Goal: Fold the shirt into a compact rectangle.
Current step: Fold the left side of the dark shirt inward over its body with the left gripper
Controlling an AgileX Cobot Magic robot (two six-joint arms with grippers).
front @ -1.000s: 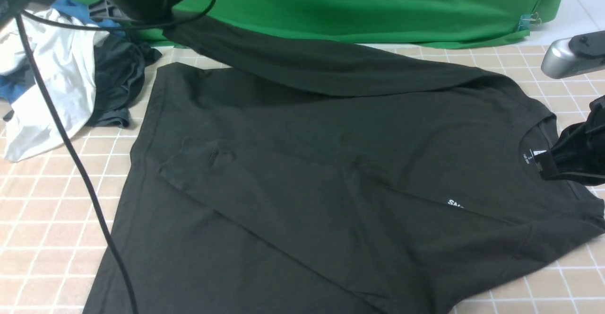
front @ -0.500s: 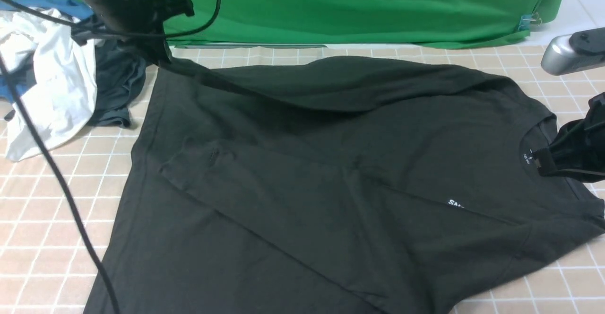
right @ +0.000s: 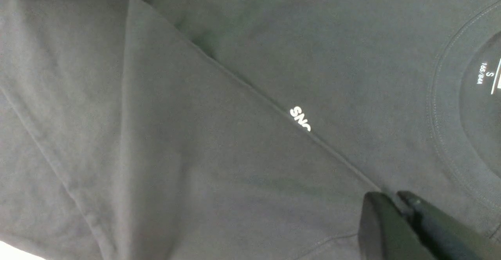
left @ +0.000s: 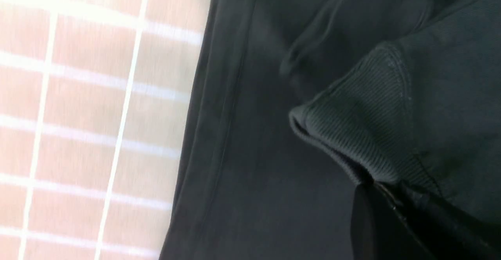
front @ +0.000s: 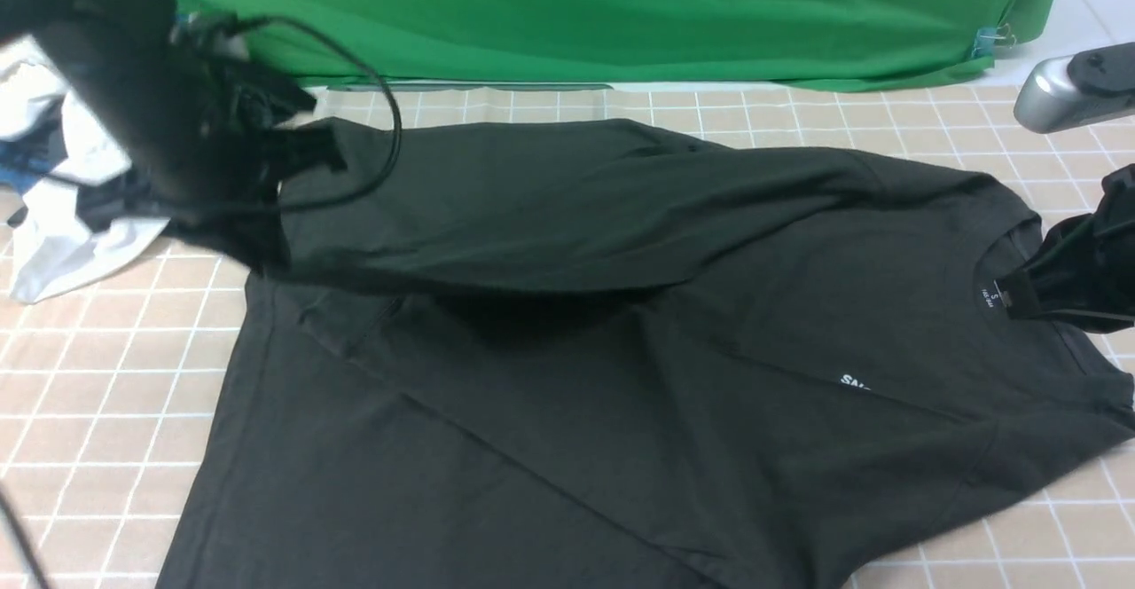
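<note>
The black shirt [front: 621, 412] lies spread on the tiled table, collar to the right, its near sleeve folded across the body. Only the start of its white print [front: 854, 382] shows beside that fold, as in the right wrist view [right: 300, 119]. My left gripper [front: 266, 252] is shut on the ribbed cuff [left: 360, 134] of the far sleeve [front: 532, 216], which stretches across the shirt's upper body. The gripper [left: 375, 183] hovers over the shirt near its hem. My right gripper [front: 1020, 301] sits shut at the collar beside the neck label [front: 995, 294], its jaws [right: 387, 197] together and empty.
A pile of white, blue and dark grey garments [front: 53, 234] lies at the far left, partly behind my left arm. A green cloth [front: 621, 12] hangs along the back. A silver-grey device [front: 1055, 97] sits at the far right. A black cable [front: 377, 119] loops by the left arm.
My left gripper has swung down and toward the near side with the cuff, drawing the far sleeve from the back edge over the shirt's body. The right gripper has barely moved.
</note>
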